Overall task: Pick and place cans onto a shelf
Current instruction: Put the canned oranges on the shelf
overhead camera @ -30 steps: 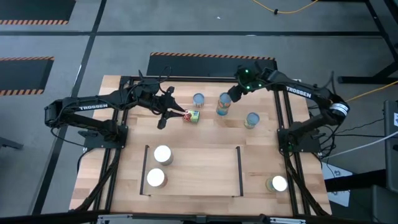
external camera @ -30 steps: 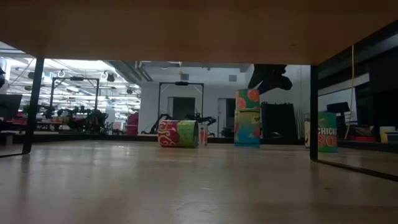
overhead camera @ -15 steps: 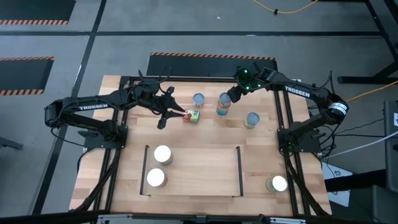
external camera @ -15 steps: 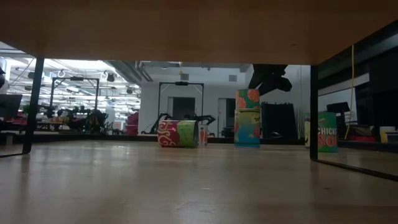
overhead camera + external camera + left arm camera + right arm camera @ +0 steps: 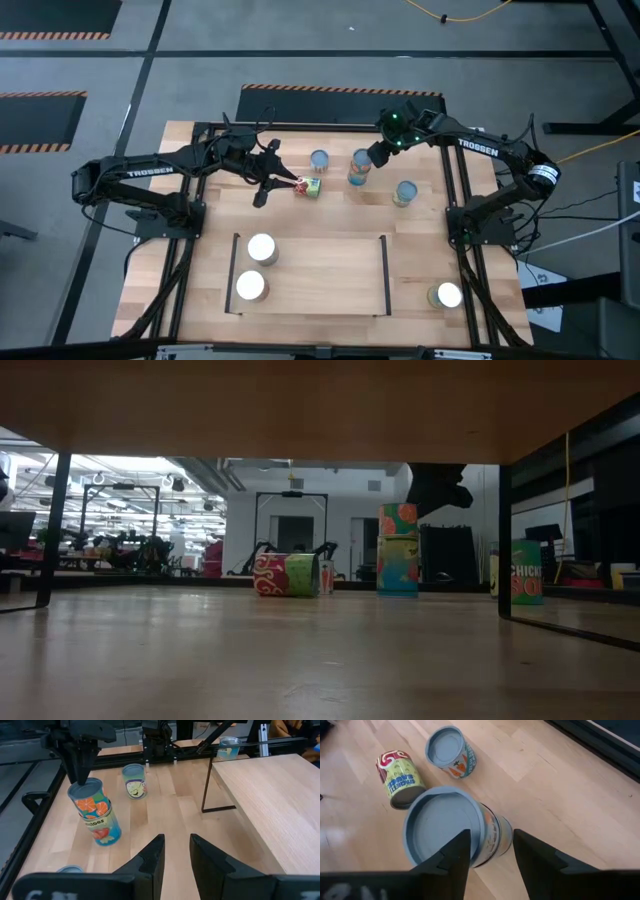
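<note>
Tool check for you: right tool poised above stacked cans at table rear, fingers apart, ungripped; left tool beside tipped can, grip unclear; shelf holds two.

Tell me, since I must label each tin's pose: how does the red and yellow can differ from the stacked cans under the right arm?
The red and yellow can lies on its side, alone; the stacked cans stand upright, one on another, reaching higher. Its label is red, yellow and green; theirs is blue with orange fruit. Both rest on the table, not yet on the shelf.
</note>
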Controlling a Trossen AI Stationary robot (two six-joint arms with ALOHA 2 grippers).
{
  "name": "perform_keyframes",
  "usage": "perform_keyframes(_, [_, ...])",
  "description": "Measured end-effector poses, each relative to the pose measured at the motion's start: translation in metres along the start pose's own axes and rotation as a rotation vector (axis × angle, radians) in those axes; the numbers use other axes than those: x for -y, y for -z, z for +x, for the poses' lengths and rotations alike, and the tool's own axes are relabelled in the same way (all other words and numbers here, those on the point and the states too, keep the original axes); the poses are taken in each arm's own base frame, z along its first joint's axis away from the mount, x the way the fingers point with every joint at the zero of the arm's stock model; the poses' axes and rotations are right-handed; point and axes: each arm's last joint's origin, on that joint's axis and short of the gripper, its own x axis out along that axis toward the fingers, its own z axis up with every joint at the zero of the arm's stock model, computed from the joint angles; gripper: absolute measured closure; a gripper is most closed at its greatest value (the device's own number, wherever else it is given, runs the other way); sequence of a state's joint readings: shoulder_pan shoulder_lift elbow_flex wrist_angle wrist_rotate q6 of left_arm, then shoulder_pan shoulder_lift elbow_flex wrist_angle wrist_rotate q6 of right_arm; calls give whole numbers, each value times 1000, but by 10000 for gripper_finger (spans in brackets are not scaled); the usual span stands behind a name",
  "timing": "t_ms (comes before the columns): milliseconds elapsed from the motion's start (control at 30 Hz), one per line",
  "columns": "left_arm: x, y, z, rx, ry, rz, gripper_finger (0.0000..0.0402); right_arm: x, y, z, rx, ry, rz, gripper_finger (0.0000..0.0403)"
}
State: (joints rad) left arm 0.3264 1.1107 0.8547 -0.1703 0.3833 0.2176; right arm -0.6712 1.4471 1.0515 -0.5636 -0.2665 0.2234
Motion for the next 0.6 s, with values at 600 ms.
perform_keyframes(600, [0, 0, 0, 0, 0, 0, 318, 0, 1, 0, -6, 1, 2, 304])
